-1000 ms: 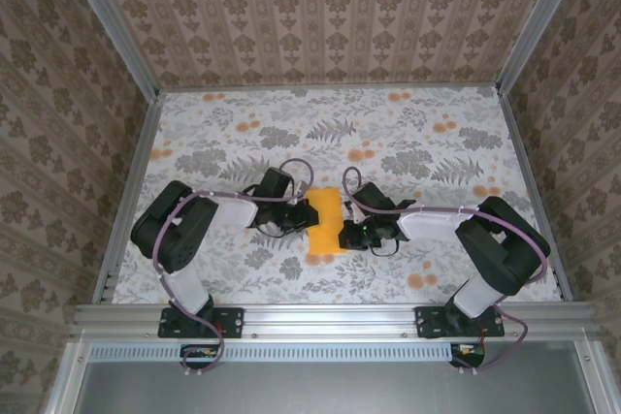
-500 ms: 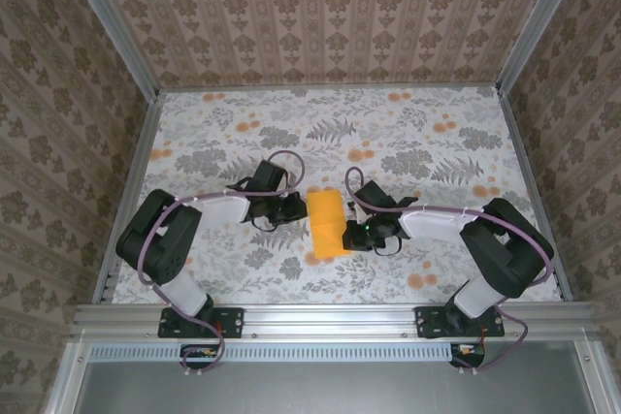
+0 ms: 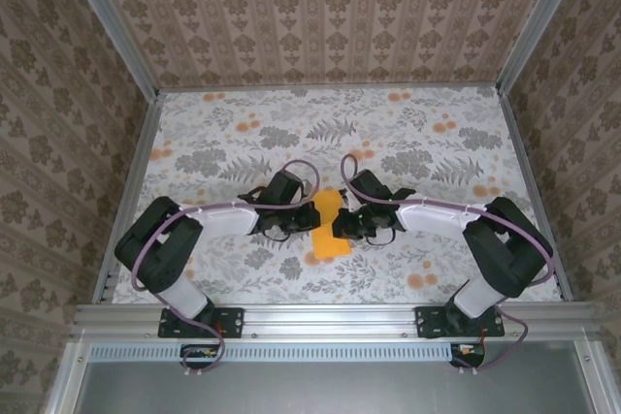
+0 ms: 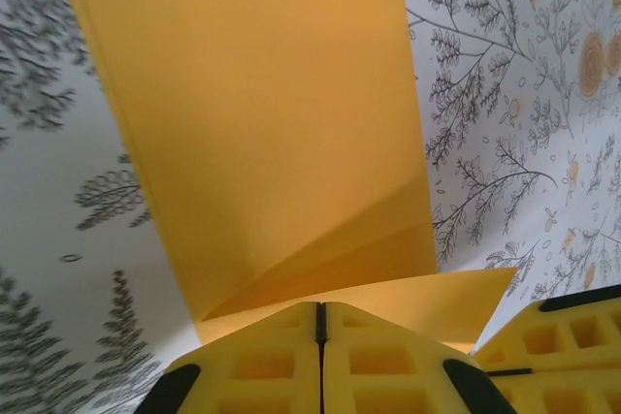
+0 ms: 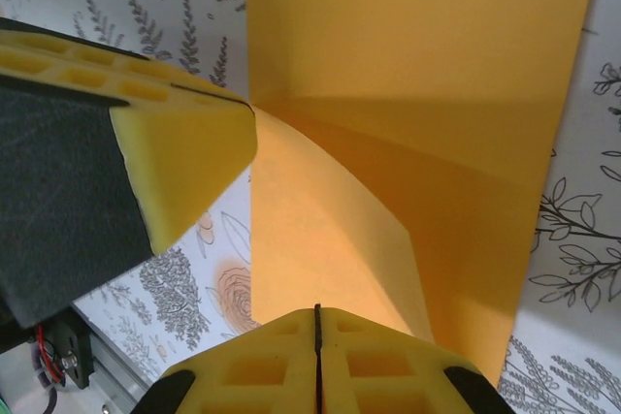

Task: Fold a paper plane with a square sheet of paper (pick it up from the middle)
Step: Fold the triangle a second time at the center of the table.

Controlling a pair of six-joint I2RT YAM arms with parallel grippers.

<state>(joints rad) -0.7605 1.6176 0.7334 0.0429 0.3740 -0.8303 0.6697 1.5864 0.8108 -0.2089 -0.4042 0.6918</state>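
Still early in the job: on the floral cloth [image 3: 437,269], the square sheet of paper [image 3: 330,244] lies between my two arms as a narrow, lengthwise-folded strip, with no nose or wings yet. My left gripper [image 3: 303,222] and right gripper [image 3: 349,227] both appear shut tight at its raised flap. Half a second ago the left one stood clear of it.

Left gripper [image 3: 307,220] back at paper [image 3: 328,242]

Black-white arms [image 3: 218,217], purple cables [image 3: 437,205], yellow jaws
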